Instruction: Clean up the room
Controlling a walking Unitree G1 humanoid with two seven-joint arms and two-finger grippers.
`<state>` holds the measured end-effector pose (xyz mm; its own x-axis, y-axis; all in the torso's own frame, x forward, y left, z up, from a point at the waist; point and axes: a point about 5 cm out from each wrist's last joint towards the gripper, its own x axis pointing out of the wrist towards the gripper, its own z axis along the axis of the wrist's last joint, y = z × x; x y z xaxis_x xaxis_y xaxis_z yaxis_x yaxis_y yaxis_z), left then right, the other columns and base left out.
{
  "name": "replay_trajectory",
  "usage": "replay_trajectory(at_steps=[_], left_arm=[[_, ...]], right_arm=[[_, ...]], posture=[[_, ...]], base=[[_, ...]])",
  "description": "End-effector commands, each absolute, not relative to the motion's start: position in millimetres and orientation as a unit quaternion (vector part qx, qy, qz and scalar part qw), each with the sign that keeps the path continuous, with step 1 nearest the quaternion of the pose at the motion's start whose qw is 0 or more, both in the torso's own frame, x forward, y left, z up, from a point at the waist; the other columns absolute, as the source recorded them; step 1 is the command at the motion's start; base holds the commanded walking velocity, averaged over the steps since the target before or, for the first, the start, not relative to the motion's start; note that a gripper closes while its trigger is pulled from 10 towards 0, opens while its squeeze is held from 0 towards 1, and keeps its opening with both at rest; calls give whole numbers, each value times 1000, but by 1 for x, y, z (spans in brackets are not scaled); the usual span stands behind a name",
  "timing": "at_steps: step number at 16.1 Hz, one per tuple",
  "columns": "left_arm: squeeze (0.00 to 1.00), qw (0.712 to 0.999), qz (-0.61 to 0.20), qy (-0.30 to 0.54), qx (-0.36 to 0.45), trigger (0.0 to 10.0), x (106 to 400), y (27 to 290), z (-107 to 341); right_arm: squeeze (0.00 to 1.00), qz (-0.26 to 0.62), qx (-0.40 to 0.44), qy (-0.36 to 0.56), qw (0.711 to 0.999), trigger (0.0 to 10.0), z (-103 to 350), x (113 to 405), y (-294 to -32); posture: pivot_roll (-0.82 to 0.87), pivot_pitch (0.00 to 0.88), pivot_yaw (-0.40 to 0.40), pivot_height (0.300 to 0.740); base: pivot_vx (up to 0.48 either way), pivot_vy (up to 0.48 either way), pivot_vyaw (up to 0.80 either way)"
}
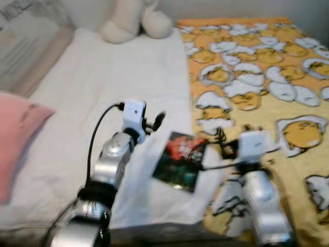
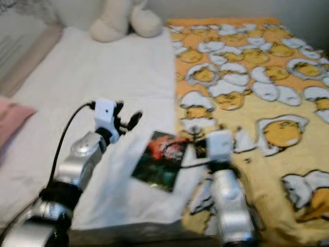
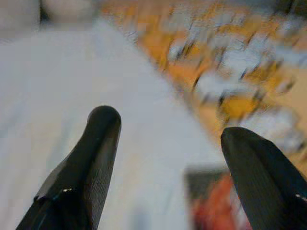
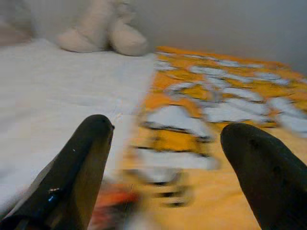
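Both tools spread wide above the book on the bed.

The dark red-and-green book (image 1: pixel 180 160) lies flat on the white sheet (image 1: pixel 118 87), at the edge of the yellow egg-print blanket (image 1: pixel 267 77). The left tool (image 3: pixel 165 163) and the right tool (image 4: pixel 165 167) flank it with fingers apart, holding nothing, arms reaching forward. Beyond the book, a cream plush toy (image 1: pixel 134 19) sits; a pink pillow (image 1: pixel 15 139) lies left.

Dark red-pictured book (image 1: pixel 179 160) flat on bed (image 1: pixel 103 92)
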<state>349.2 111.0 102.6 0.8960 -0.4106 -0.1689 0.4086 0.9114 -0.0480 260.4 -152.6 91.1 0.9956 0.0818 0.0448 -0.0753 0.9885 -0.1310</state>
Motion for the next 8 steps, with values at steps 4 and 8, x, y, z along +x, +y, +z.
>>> replay_trajectory(at_steps=[4, 8], left_arm=[[0, 947, -263, 176, -50, 10000, 355, 80, 90], [0, 976, -138, 169, 11, 10000, 375, 117, 99]], right_arm=[[0, 29, -65, -12, 997, 10000, 97, 231, -152], [0, 60, -79, 28, 995, 10000, 89, 188, -153]], posture=[[-212, 245, 96, 736], [-285, 327, 111, 736]], base=[[0, 0, -142], [0, 0, -269]])
